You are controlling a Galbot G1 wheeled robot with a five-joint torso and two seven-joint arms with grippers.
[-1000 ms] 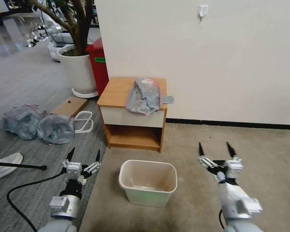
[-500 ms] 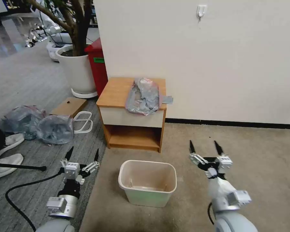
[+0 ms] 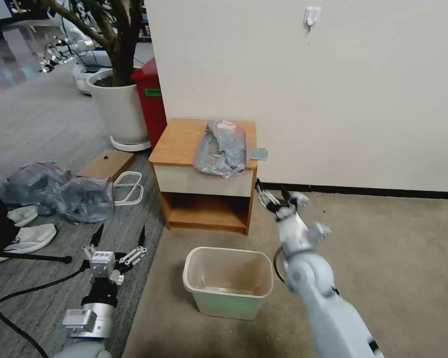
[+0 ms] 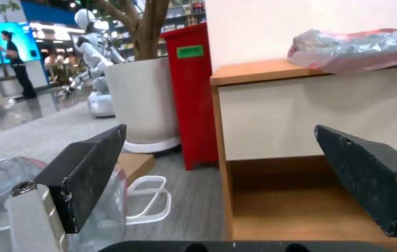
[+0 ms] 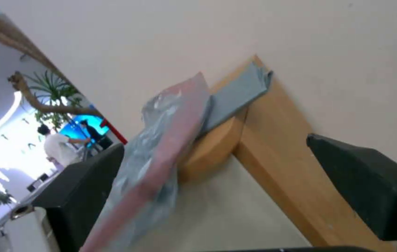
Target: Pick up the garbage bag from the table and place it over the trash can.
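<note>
head view, stage of the task: the garbage bag (image 3: 220,148) is lying crumpled on the light-brown top of the table (image 3: 176,141), in the upper middle of the frame, with its near edge drooping over the white drawer front. no gripper is touching it, so the pick-up is not yet done. the trash can (image 3: 228,281) is standing open and unlined on the carpet in the lower middle of the frame, directly below the table; lifting the bag, opening it and fitting it over the rim are all left to do.

the right gripper (image 3: 275,195) is reaching in at the centre of the frame, just beside the table's right front corner, lower than the table top. its fingers are standing apart, with nothing between them. the bag is lying above and to the left of this gripper, near it but apart from it. in the right wrist view the bag's reddish-pink rim band (image 5: 161,168) is hanging over the table edge between the two dark fingers (image 5: 91,189), farther off, and a folded grey piece (image 5: 236,94) is sticking out past the table's right edge.

the left gripper (image 3: 118,239) is waiting in the lower left of the frame, over the grey floor, its fingers spread and empty. in the left wrist view the bag is appearing at the upper right, on the table top, well apart from this gripper.
</note>
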